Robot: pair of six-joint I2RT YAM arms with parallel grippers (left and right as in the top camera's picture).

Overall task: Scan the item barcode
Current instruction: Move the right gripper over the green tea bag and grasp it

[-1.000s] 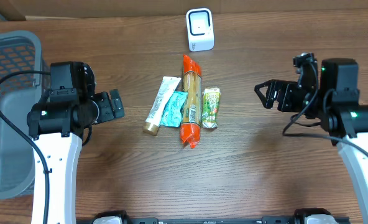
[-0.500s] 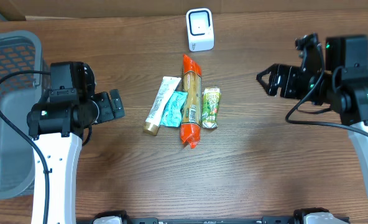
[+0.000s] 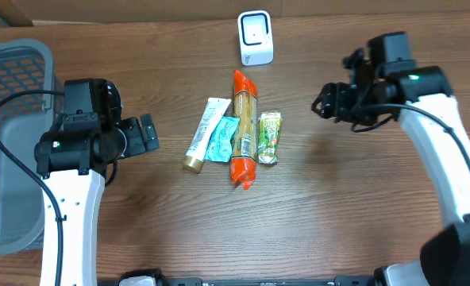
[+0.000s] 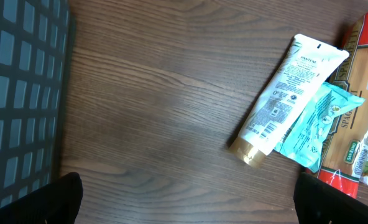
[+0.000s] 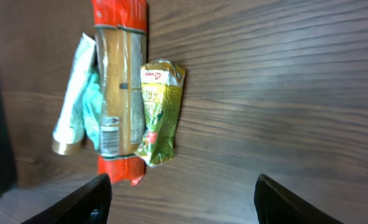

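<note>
Right gripper (image 3: 323, 107) is hovering over bare table (image 3: 338, 206), just right of the item cluster, with its fingers spread and nothing between them. Left gripper (image 3: 148, 133) is also standing wide open and holding nothing, parked between the cluster and the basket (image 3: 13, 59). Four items are lying flat mid-table, side by side. White tube (image 3: 202, 131) is sitting on the left, angled, with its gold cap at the near end. Teal sachet (image 3: 221, 141) is wedged between the tube and the spaghetti pack (image 3: 243, 127), touching both. The spaghetti pack is the longest item, with orange-red ends, and is running lengthwise toward the scanner (image 3: 256, 37). Green packet (image 3: 268, 137) is lying against the pack's right side, closest to the right gripper. The scanner, a small white unit, is standing at the far side of the table, beyond the pack's top end and apart from it. The basket is a grey mesh one sitting at the left edge, partly cut off by the frame. The part of its inside that's in view is showing mesh floor and walls.
</note>
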